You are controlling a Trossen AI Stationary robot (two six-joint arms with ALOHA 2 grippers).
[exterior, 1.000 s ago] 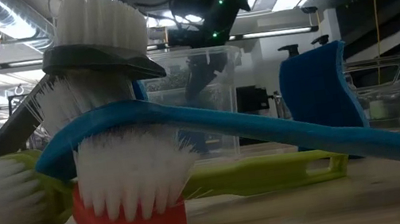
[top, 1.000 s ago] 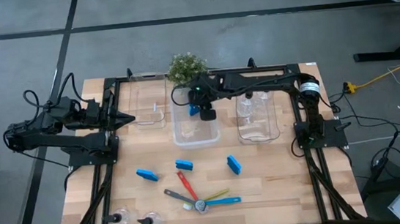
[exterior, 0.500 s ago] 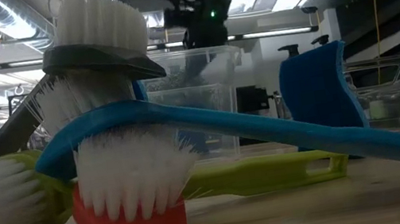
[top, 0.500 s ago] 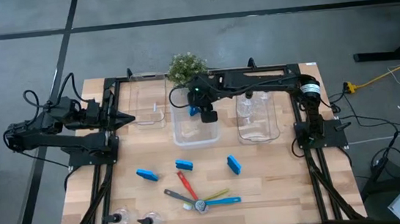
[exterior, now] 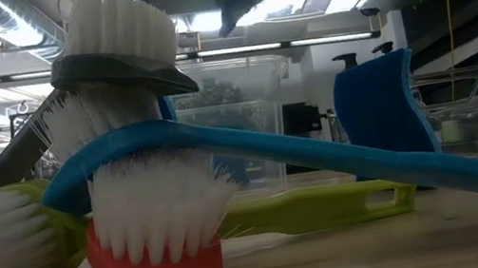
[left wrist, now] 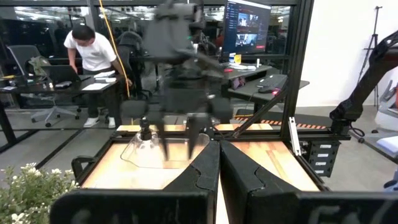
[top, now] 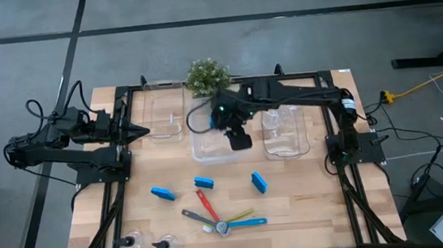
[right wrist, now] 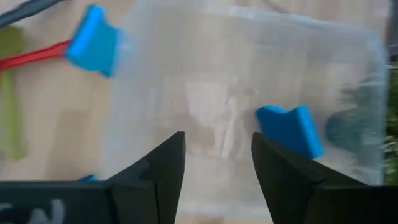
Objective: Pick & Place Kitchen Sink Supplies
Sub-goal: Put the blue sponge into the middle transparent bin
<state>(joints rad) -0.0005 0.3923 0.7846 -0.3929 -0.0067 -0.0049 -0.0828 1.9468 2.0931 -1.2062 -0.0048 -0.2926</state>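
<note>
Clear plastic marks the three bins along the far edge in the high view, and the right gripper (top: 239, 138) hangs over the middle bin (top: 217, 143), while the left gripper (top: 142, 132) waits at the left side beside the left bin (top: 164, 121). On the wood in front lie three sponges (top: 162, 194), the four brushes (top: 223, 221) fanned from one point, and two bottles (top: 166, 246) near the front edge; two more bottles (top: 280, 118) stand in the right bin (top: 286, 138). From above the fourth sponge is hidden under the arm. The low view shows only the stacked brush heads (exterior: 127, 123) close up, a sponge on edge (exterior: 378, 112), and the bins behind them; the arm is a dark shape cut off at the top. The left wrist view shows that gripper's fingers (left wrist: 202, 174) pressed together, the right arm blurred beyond, and a person bent at a desk in the room. The right wrist view alone shows the fourth sponge (right wrist: 290, 129) lying inside the middle bin, with its own fingers (right wrist: 163, 163) spread and empty. Half a second ago the right gripper sat nearer the plant (top: 206, 75); it has since moved toward the bin's front and risen out of the low view.
</note>
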